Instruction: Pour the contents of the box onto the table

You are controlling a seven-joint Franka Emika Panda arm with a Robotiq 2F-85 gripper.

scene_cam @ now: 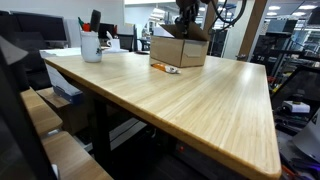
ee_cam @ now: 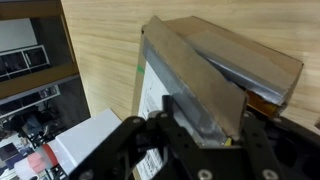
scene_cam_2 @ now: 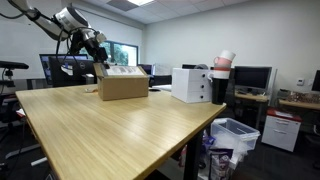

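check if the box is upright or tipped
Upright: in both exterior views the box sits flat on the table, base down, not tilted.

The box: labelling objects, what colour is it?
The box: brown cardboard, clearest in an exterior view.

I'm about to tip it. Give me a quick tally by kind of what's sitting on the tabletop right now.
Cardboard box: 1
White mug: 1 (the pens in it are too small to count)
Small orange item lying in front of the box: 1
White drawer unit: 1
Stack of cups on a black holder: 1
Total: 5 on the table. What is inside the box can't be seen in any view.
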